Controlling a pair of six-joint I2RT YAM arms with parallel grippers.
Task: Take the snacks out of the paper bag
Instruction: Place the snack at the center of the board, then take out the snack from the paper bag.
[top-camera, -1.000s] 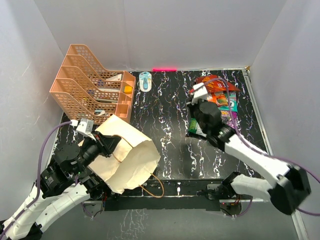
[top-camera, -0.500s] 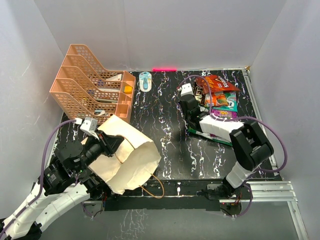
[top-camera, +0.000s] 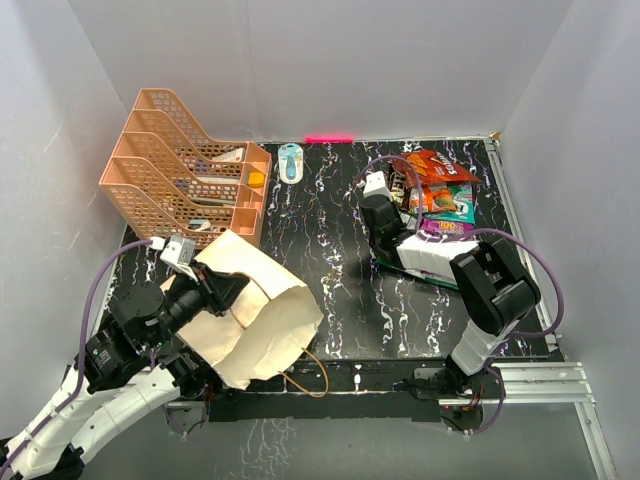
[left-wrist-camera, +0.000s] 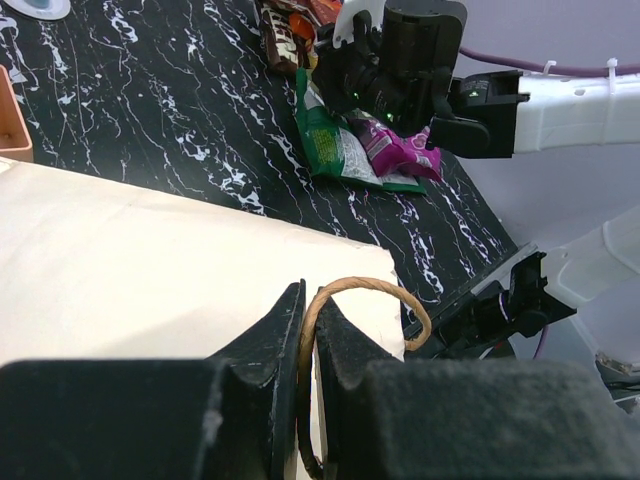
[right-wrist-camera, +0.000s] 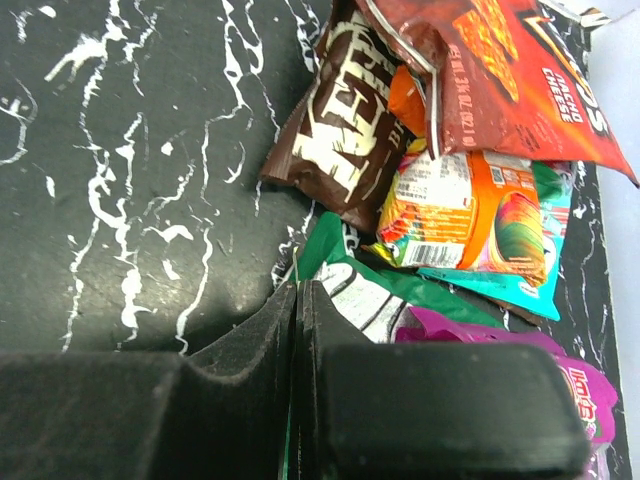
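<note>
Snacks (top-camera: 437, 200) heaped on counter (top-camera: 330, 240) far right, outside paper bag (top-camera: 255, 310); likely chosen drop pile. Green packet (right-wrist-camera: 365, 290) lowest, right tool (right-wrist-camera: 298, 292) pressed together at its edge; pinch on foil unclear. Paper bag slumped near left, left tool (left-wrist-camera: 308, 302) clamped on cord handle (left-wrist-camera: 365, 290), probably steadying mouth toward other arm.

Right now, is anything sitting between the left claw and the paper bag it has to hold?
Nothing visible does. The left claw is shut on the brown cord handle of the paper bag, with its fingertips right at the bag's edge. The peach rack stands beside the bag on its far side, not between them.
</note>
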